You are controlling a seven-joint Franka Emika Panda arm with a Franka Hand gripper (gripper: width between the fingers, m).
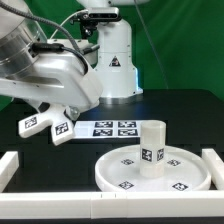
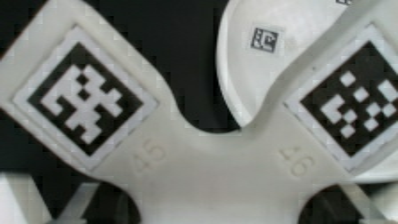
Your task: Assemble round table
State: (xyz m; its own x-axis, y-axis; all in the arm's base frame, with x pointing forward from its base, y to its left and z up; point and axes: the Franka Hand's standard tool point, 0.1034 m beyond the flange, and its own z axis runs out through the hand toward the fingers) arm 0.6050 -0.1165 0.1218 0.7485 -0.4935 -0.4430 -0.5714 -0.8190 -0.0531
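My gripper (image 1: 50, 113) is shut on the white cross-shaped base (image 1: 45, 126) and holds it well above the table at the exterior view's left, beside the marker board. In the wrist view the base (image 2: 199, 150) fills the picture, with two tagged arms spreading away from the gripper (image 2: 199, 203). The large rimmed round disc (image 1: 190, 178) lies flat at the exterior view's lower right. The short cylindrical leg (image 1: 152, 146) stands upright at the disc's middle. A white tagged part (image 2: 267, 38) shows between the base's arms; I cannot tell which part it is.
The marker board (image 1: 113, 128) lies on the black table between the base and the robot's white pedestal (image 1: 112, 60). The white blocky border rail (image 1: 10, 166) runs along the left, front and right sides (image 1: 214, 164) of the work area.
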